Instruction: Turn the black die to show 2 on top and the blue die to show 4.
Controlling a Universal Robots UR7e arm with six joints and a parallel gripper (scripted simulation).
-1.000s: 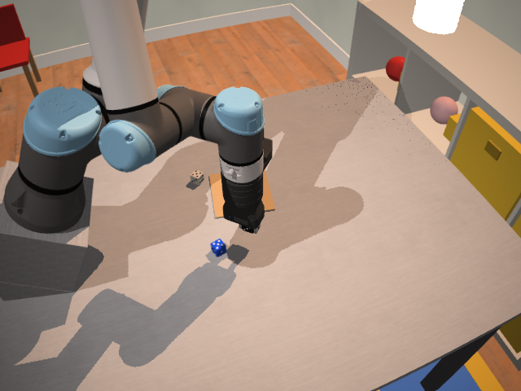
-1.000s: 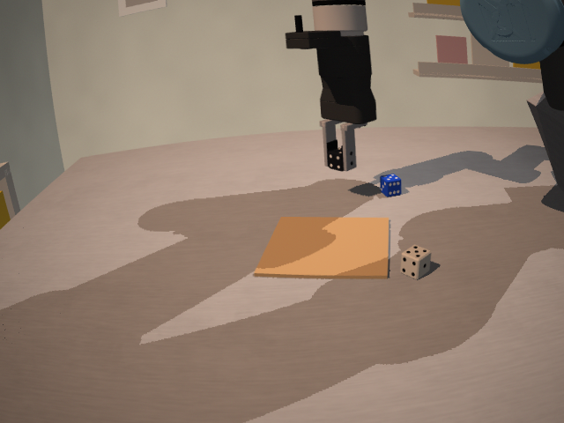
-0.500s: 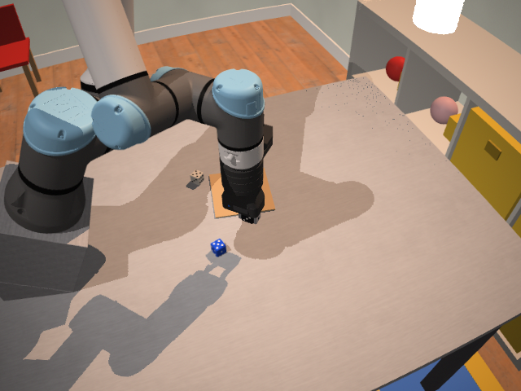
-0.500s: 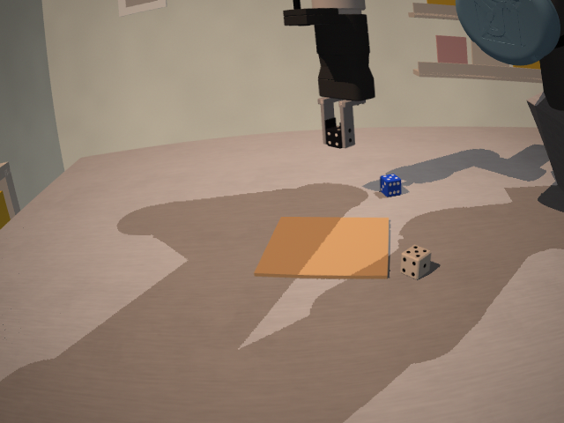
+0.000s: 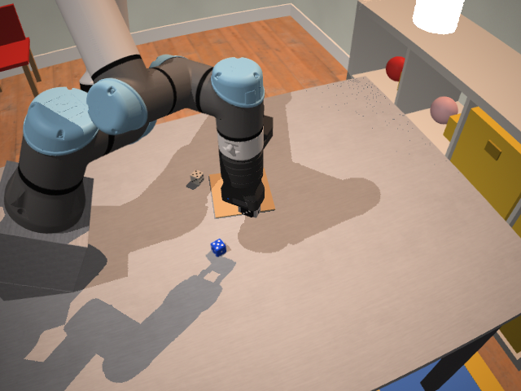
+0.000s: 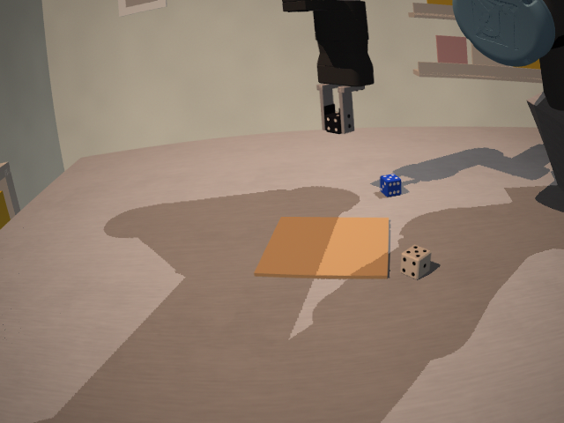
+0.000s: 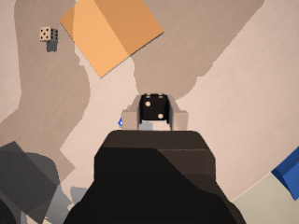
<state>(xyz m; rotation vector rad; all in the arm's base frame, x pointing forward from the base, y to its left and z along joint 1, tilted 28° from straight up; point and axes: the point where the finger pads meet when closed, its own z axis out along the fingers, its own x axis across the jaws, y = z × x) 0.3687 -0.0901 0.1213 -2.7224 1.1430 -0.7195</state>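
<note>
hand (image 5: 250,211) (image 6: 337,122) (image 7: 154,104): clamped on the black die (image 6: 332,122) (image 7: 154,108), held up above the counter (image 5: 336,273) (image 6: 181,318) (image 7: 234,93)
black die: gripped between both fingers, two pips shown to the wrist view
blue die (image 5: 218,247) (image 6: 390,185) (image 7: 121,122): set on the counter, off the mat (image 5: 221,206) (image 6: 359,241) (image 7: 112,33)
white die (image 5: 196,177) (image 6: 415,262) (image 7: 48,34): placed just beside the mat, five on top
mat: laid flat, no die carried

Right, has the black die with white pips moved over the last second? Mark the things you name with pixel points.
Yes, the black die (image 5: 246,212) (image 6: 333,122) (image 7: 154,108) went up, now farther above the blue cube-shaped die (image 5: 218,247) (image 6: 390,185) (image 7: 120,122) in the exterior view.
</note>
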